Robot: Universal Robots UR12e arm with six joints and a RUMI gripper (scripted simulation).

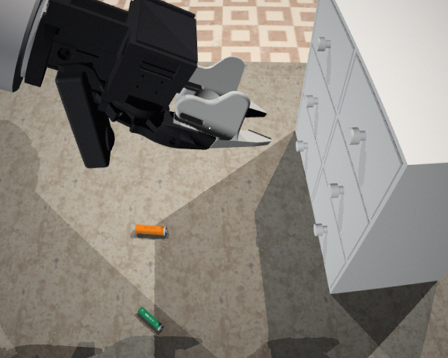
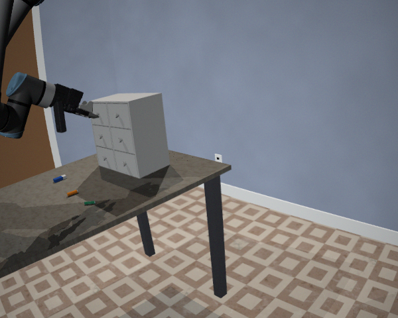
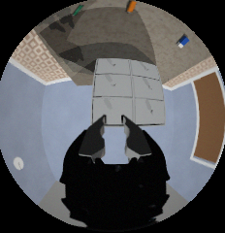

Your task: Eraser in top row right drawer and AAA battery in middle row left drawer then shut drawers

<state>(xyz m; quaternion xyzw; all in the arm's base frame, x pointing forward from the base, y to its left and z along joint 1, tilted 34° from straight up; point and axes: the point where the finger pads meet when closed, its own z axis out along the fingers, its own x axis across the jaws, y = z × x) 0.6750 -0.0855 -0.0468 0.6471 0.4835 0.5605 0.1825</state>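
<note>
The eraser (image 2: 59, 178) (image 3: 183, 41), blue with a white end, lies on the table. An orange battery (image 1: 149, 230) (image 2: 72, 193) (image 3: 131, 7) and a thinner green battery (image 1: 150, 319) (image 2: 89, 203) (image 3: 78, 10) lie nearby. The white chest (image 1: 409, 215) (image 2: 149, 136) stands upright, all six drawers shut, including the top right drawer (image 1: 384, 162) (image 3: 123, 103) and middle left drawer (image 1: 324, 115) (image 3: 156, 89). My gripper (image 1: 268, 127) (image 2: 97, 116) (image 3: 113, 116) is partly open and empty, with a narrow gap. It points at the top right drawer, short of its knob.
The table (image 1: 216, 231) (image 2: 199, 165) extends in front of the chest, with its edge near the chest's right side. A blue wall (image 2: 278, 103) stands beyond the table.
</note>
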